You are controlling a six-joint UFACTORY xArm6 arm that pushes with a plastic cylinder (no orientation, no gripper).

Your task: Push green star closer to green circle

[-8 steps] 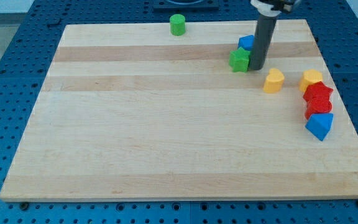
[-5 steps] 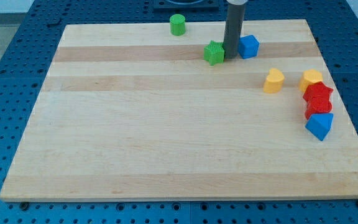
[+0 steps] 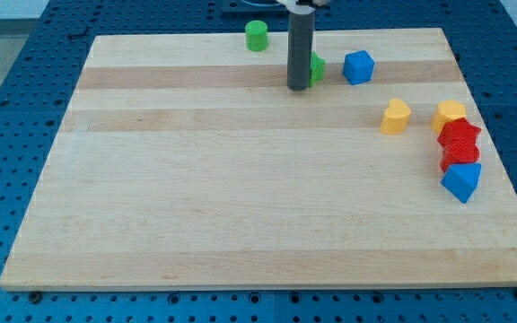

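Counter: pale wooden board, filling most of the frame, set on a blue perforated base.

End effector: a plain dark rod with no jaws, so nothing is clasped or released; it only pushes. My tip rests on the counter in the upper middle of the frame.

Green star: upper middle of the frame, mostly hidden behind the rod. Only a sliver shows at the rod's right edge, just above my tip. Its shape cannot be made out at this moment, and whether rod and block touch cannot be told.

Green circle: near the top edge of the counter, up and to the left of my tip, near the star but apart from it.

Blue block: just right of the green star, a small gap between them.

Yellow heart-like block: right part of the frame, below the blue block.

Right-edge cluster, top to bottom, touching in a column: yellow block, two red blocks, blue triangular block.
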